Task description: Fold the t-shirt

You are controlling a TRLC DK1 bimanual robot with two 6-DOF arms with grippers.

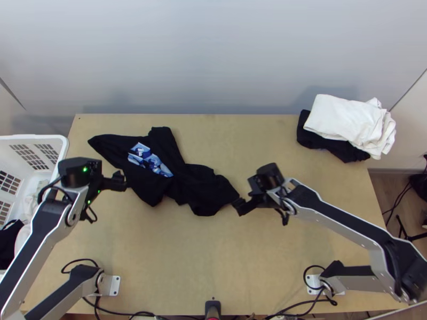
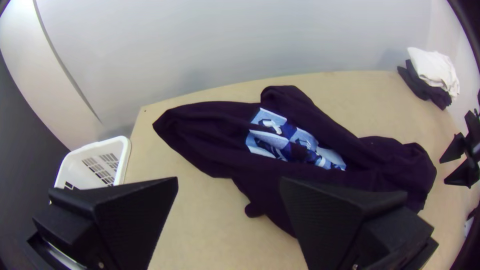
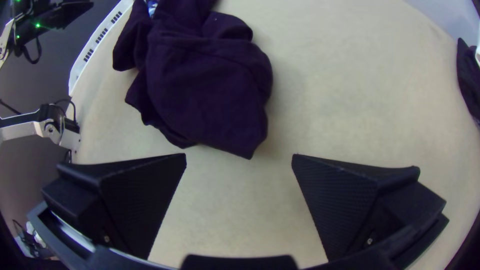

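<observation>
A black t-shirt (image 1: 181,178) with a blue print lies bunched and twisted on the table, left of the middle. My left gripper (image 1: 121,181) is beside its left part in the top view; in the left wrist view the left gripper (image 2: 229,187) stands open, the t-shirt (image 2: 215,135) beyond it and partly behind one finger. At the shirt's right end is my right gripper (image 1: 239,205). The right wrist view has the right gripper (image 3: 239,162) open, with bare table between its fingers and the bunched t-shirt (image 3: 205,85) just beyond.
A stack of white cloth (image 1: 344,121) over black cloth (image 1: 315,140) lies at the table's far right corner. A white basket (image 1: 53,140) with cloth in it stands at the left edge. Bare wood (image 1: 213,256) stretches between the t-shirt and the near edge.
</observation>
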